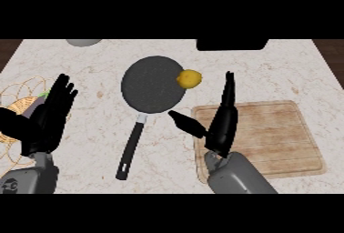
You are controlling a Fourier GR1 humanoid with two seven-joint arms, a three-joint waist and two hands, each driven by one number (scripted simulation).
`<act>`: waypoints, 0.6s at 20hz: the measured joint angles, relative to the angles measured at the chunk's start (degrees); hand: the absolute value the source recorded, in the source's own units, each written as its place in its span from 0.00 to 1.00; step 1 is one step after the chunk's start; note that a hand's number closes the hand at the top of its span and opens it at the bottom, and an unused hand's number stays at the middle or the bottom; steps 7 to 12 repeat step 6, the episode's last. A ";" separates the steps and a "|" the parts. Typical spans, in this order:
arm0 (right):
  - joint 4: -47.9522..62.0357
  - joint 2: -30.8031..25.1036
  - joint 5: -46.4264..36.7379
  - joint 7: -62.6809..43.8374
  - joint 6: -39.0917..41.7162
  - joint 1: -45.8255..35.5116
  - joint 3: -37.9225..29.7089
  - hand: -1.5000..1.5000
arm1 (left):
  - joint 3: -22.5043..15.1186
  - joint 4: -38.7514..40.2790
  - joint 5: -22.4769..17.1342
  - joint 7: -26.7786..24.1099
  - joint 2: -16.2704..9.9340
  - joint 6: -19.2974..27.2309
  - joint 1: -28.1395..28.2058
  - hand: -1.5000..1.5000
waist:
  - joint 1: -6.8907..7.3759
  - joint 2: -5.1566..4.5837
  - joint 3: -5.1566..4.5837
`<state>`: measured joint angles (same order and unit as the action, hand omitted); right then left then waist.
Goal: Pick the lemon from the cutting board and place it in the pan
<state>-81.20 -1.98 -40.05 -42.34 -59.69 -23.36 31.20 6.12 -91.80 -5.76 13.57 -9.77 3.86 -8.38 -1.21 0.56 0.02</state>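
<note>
Lemon [189,78] sits on the pan's [152,86] right rim, far-left of the right robot hand [224,119]. That robot hand is open, fingers straight, holding nothing.

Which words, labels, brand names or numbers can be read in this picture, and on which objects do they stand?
None: no readable text shows.
The round dark frying pan, the yellow lemon at its right rim and the wooden cutting board carry no writing.
A small pale mark on the left grey forearm cannot be read as a letter or number.

One head view looks steeply down on the counter [282,68], forearms entering from below.
</note>
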 measured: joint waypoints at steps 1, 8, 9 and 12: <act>-3.10 -0.08 -1.77 -0.46 0.27 2.84 1.04 0.00 | -0.23 -0.40 0.15 0.30 0.28 0.26 0.14 0.50 | -0.01 -0.01 -0.01; -15.04 -0.79 -8.78 -2.12 2.81 14.26 3.25 0.00 | -0.07 -0.41 -0.09 -0.20 0.40 -0.59 0.50 0.50 | 0.48 -0.26 -0.03; -15.04 -0.79 -8.78 -2.12 2.81 14.26 3.25 0.00 | -0.07 -0.41 -0.09 -0.20 0.40 -0.59 0.50 0.50 | 0.48 -0.26 -0.03; -15.04 -0.79 -8.78 -2.12 2.81 14.26 3.25 0.00 | -0.07 -0.41 -0.09 -0.20 0.40 -0.59 0.50 0.50 | 0.48 -0.26 -0.03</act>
